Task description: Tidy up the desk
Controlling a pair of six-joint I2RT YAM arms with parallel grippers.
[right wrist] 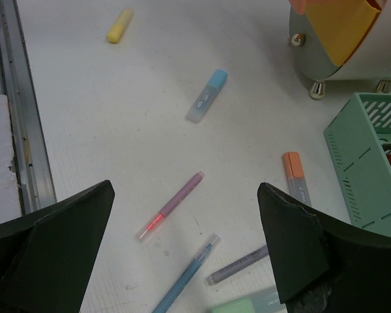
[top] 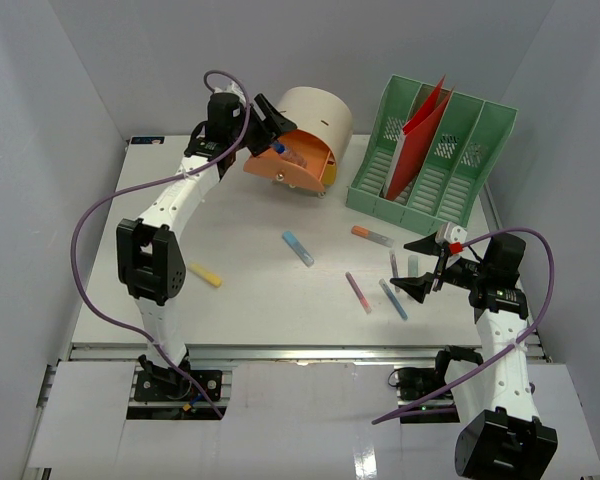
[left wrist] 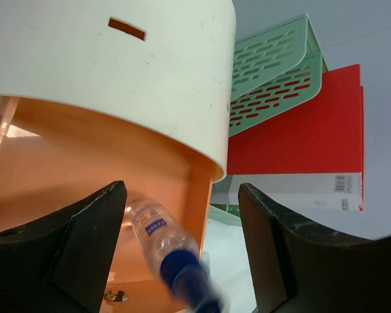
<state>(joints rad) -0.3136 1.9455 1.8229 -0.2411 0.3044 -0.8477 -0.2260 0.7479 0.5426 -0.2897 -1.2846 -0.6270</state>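
We see the white desk [top: 240, 250] lying under both arms, with seven loose writing things on it near the right gripper [right wrist: 186, 188], whose two fingers stand wide apart and hold nothing. Between those fingers lie three thin pens: one pink pen [right wrist: 173, 203] just below the fingertips, then one blue pen [right wrist: 186, 274] and one purple pen [right wrist: 238, 264] closer to the palm. We count four highlighters: one green highlighter [right wrist: 247, 305] deepest between the fingers, one orange highlighter [right wrist: 296, 179] just beside one fingertip, one blue highlighter [right wrist: 206, 96] beyond the tips, and one yellow highlighter [right wrist: 119, 25] well beyond them. The left gripper [left wrist: 181, 190] is at the single cream drawer unit [top: 320, 115], its fingers spread wide over the orange drawer [left wrist: 65, 163]; one clear bottle [left wrist: 159, 238] with a blue cap lies blurred between them, and neither finger closes on it. Past those fingers stand one green file rack [top: 450, 150] and one red folder [top: 420, 130].
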